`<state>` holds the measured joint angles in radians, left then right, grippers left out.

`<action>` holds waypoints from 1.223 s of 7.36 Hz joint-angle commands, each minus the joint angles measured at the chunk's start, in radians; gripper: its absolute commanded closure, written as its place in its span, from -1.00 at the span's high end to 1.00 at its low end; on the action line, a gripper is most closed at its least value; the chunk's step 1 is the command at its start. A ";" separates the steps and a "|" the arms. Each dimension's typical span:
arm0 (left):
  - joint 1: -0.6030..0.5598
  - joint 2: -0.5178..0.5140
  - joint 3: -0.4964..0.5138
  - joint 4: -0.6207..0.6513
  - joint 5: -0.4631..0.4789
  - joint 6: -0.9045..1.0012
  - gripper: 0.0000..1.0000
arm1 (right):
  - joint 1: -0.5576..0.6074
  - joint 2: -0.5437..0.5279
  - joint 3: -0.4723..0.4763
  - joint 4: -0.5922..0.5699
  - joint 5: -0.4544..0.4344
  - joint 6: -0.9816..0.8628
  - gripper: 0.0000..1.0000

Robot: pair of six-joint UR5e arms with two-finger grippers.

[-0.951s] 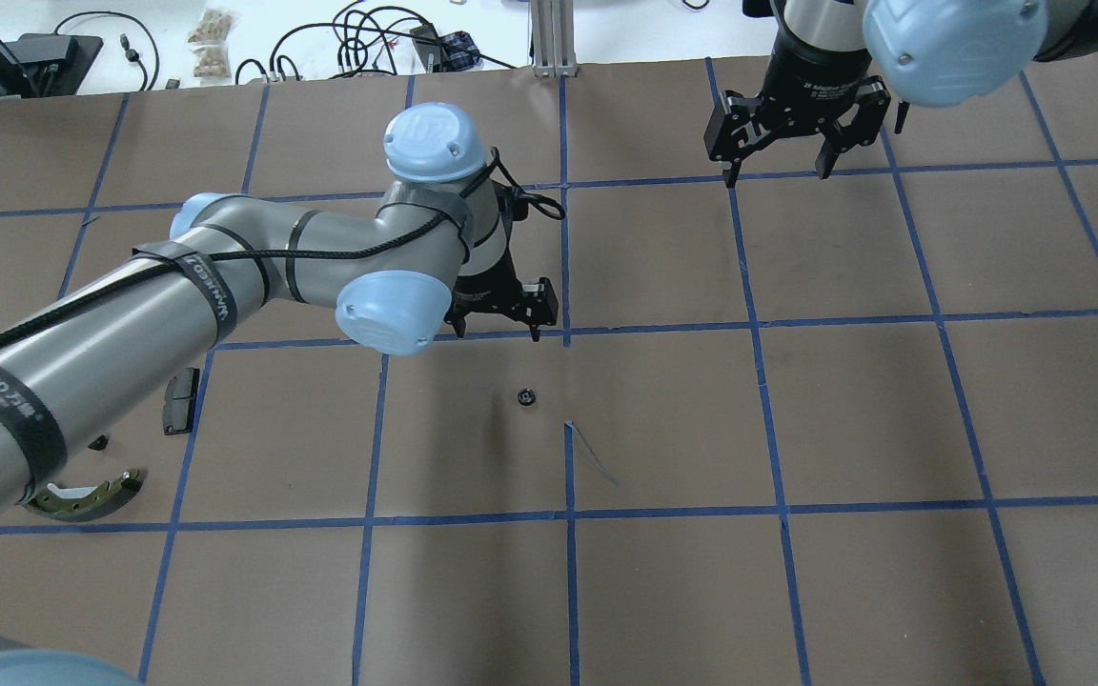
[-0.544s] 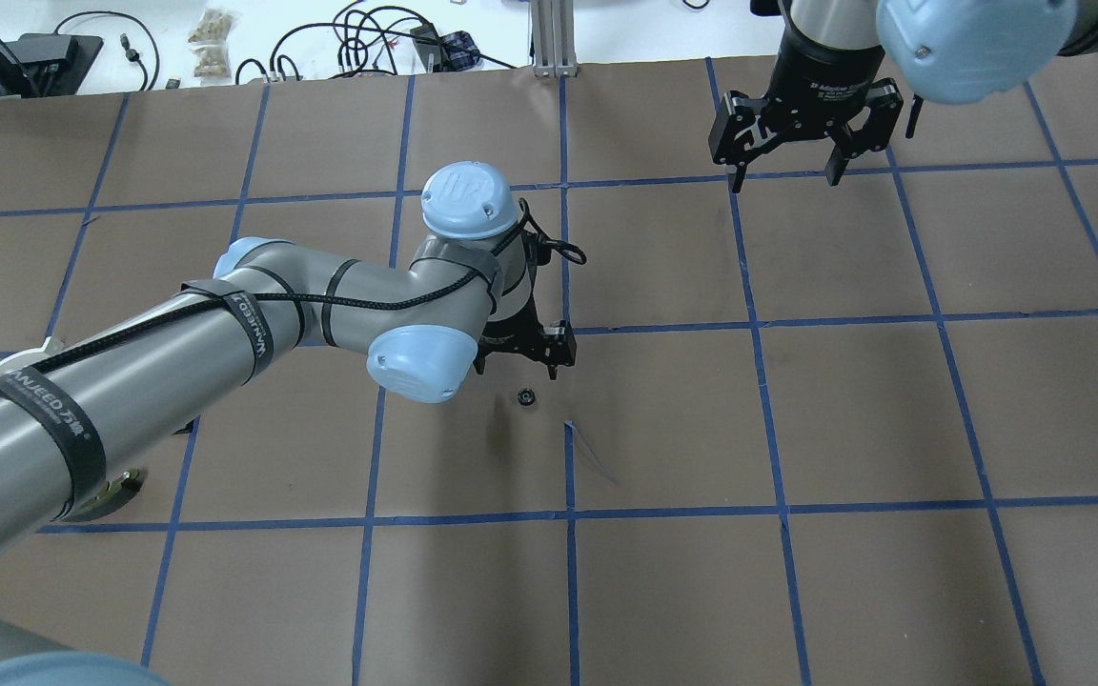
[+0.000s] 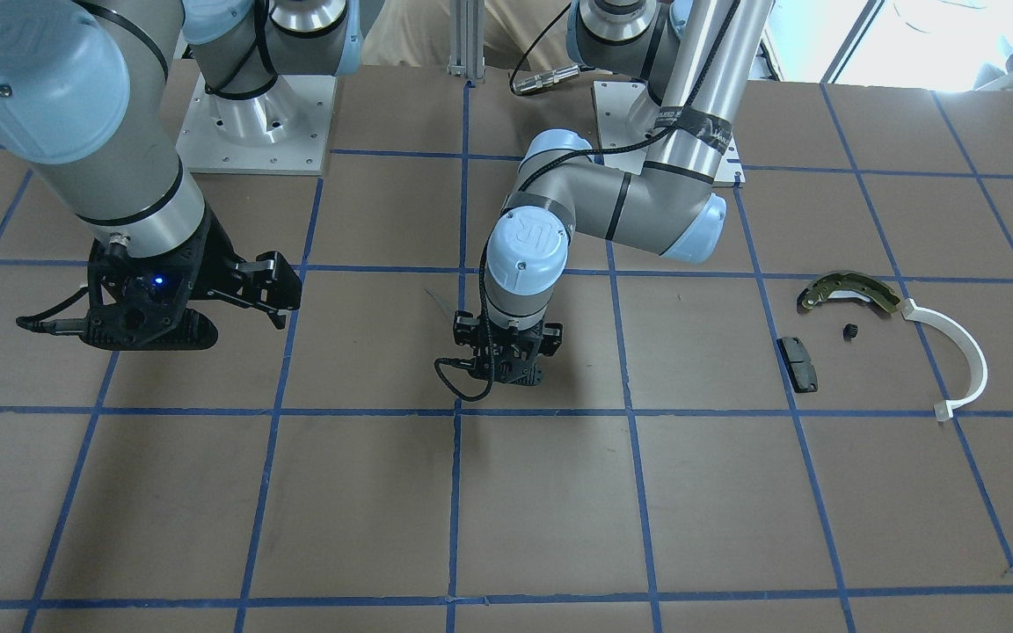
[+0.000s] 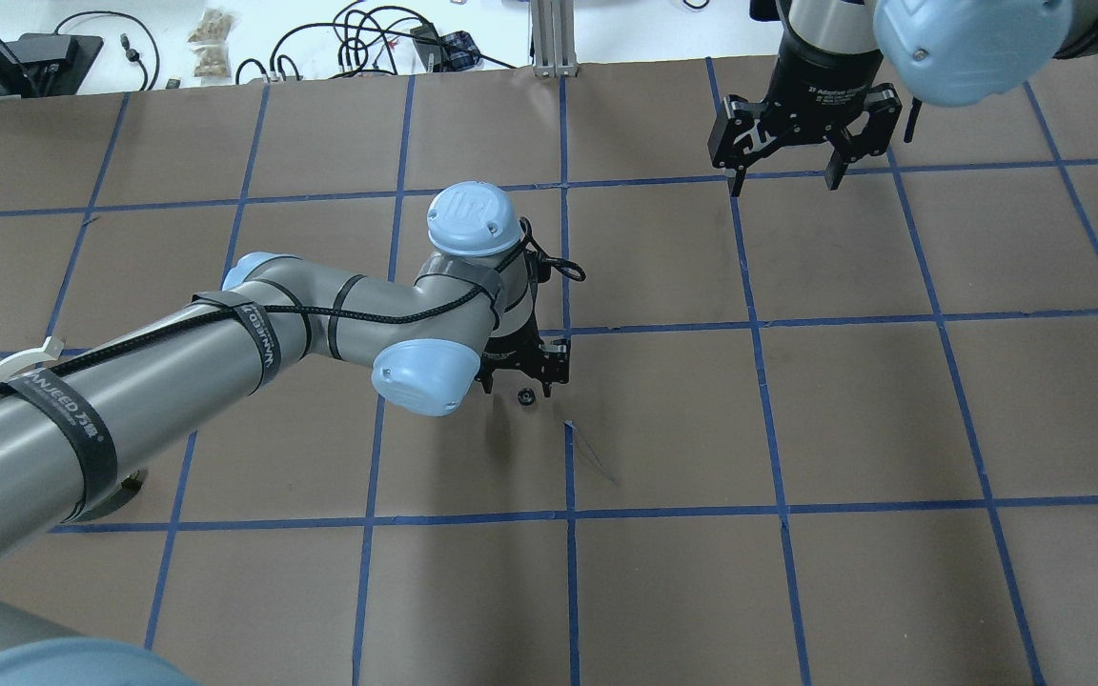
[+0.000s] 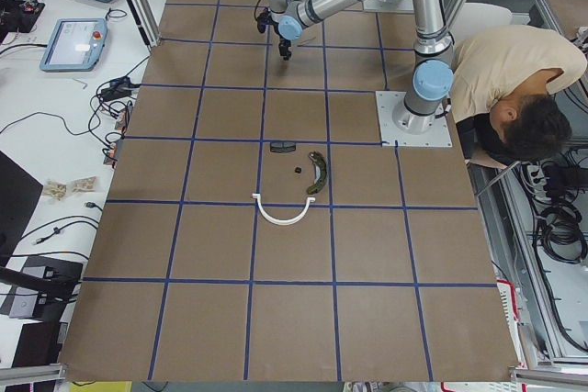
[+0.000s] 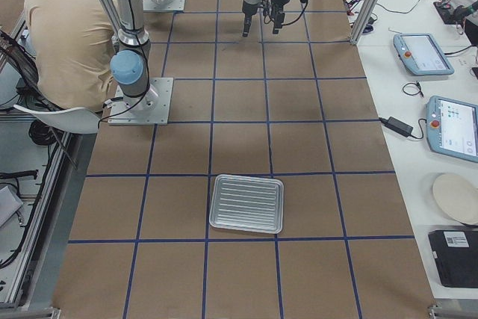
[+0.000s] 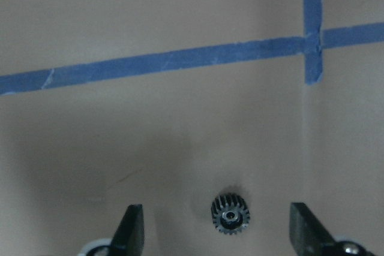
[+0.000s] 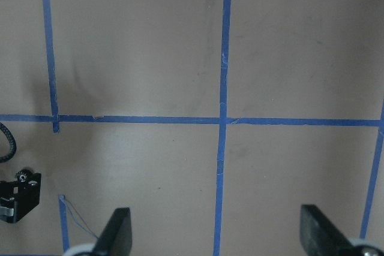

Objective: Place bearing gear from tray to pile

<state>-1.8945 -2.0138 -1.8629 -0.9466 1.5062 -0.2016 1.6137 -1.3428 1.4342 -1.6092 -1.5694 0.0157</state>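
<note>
The bearing gear, a small black toothed wheel, lies on the brown table. In the left wrist view the gear sits between my left gripper's two fingertips, touching neither. My left gripper is open and hangs right over it. The gripper's body hides the gear in the front view. My right gripper is open and empty, far off to the back right. The pile holds a brass shoe, a white half-ring and a dark pad. The silver tray stands at the table's right end.
A small black part lies between the shoe and the pad. My left arm stretches over the table's left half and covers most of the pile from overhead. Cables and tablets lie beyond the table's far edge. A person sits behind the robot bases.
My left arm has swung forward and lowered its open gripper from beyond the blue line to right over the gear. The right gripper has barely moved.
</note>
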 commanded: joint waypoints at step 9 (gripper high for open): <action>0.139 0.041 0.123 -0.150 0.017 0.104 -1.00 | -0.002 0.004 0.025 -0.009 0.000 -0.017 1.00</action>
<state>-1.8285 -1.9922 -1.7766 -1.0309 1.5205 -0.1514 1.6134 -1.3392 1.4497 -1.6120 -1.5668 0.0095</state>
